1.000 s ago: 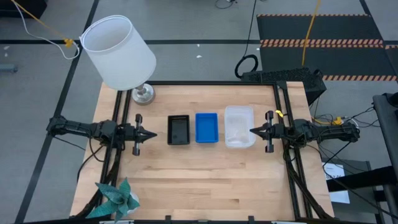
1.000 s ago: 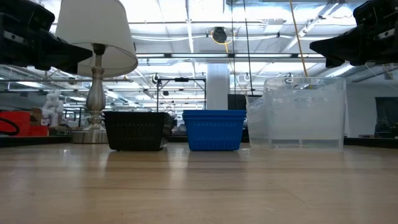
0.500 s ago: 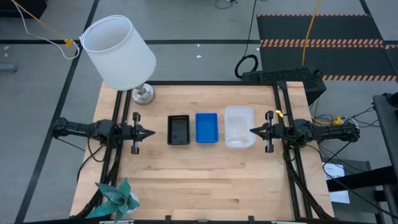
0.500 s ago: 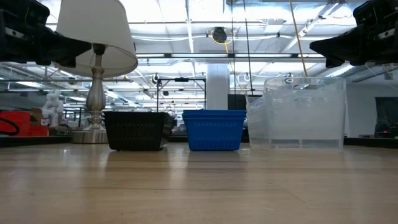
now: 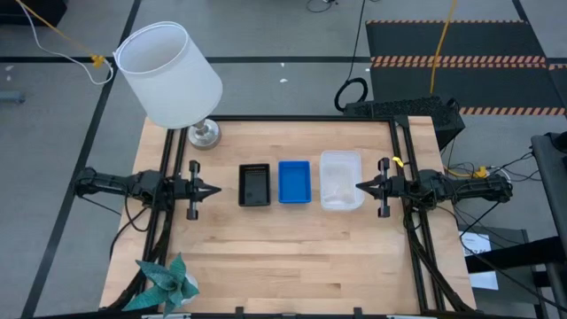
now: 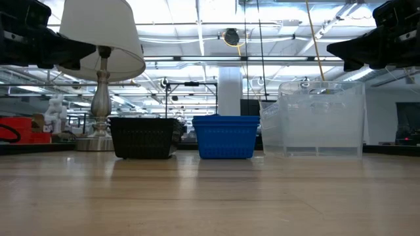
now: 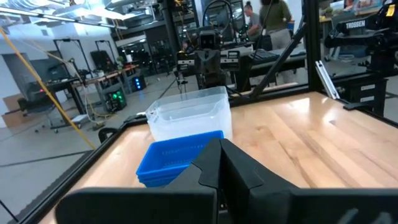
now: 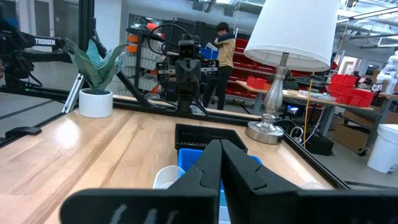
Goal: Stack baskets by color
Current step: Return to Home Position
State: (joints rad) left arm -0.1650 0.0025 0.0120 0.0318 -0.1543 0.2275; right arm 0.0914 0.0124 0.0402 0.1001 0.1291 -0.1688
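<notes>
Three baskets stand in a row on their bottoms at the table's middle: a black one (image 5: 254,185) on the left, a bright blue one (image 5: 294,181) in the middle and a clear one (image 5: 341,180) on the right. In the low view the clear basket (image 6: 320,128) is taller than the black (image 6: 142,137) and the blue (image 6: 226,137), and nested walls show at its side. My left gripper (image 5: 218,190) hangs shut above the table, left of the black basket, pointing level at the row. My right gripper (image 5: 359,186) hangs shut beside the clear basket, pointing back at the row.
A lamp with a white shade (image 5: 168,75) stands on its metal base (image 5: 204,133) at the table's far left corner. A potted green plant (image 5: 168,282) sits at the near left corner. Bare wood lies in front of the baskets. People stand in the room behind.
</notes>
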